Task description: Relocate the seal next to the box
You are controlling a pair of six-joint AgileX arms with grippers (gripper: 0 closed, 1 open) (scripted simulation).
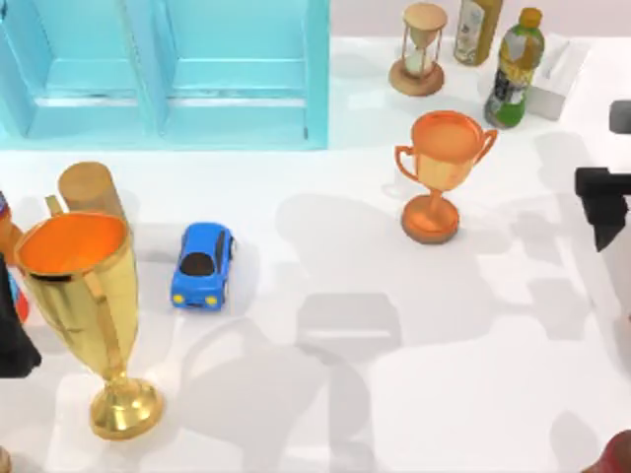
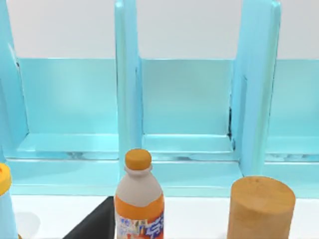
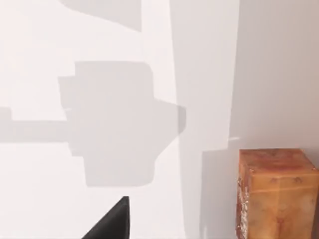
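The seal [image 3: 276,191], a small reddish-brown block, stands on the white table close in front of my right wrist camera. In the top view the seal [image 1: 617,456] is at most barely in view at the right edge. The box [image 1: 554,76], white with a slot on top, lies at the far right back, behind a green bottle [image 1: 515,69]. My right gripper [image 1: 601,202] hangs at the right edge, between the box and the seal and apart from both. My left gripper [image 1: 14,335] stays parked at the left edge.
A light-blue cabinet [image 1: 168,69] fills the back left. An orange trophy [image 1: 439,172], an hourglass [image 1: 422,49] and a brown bottle [image 1: 477,30] stand near the box. A gold trophy [image 1: 89,305], wooden cylinder [image 1: 89,187] and blue car [image 1: 202,264] occupy the left.
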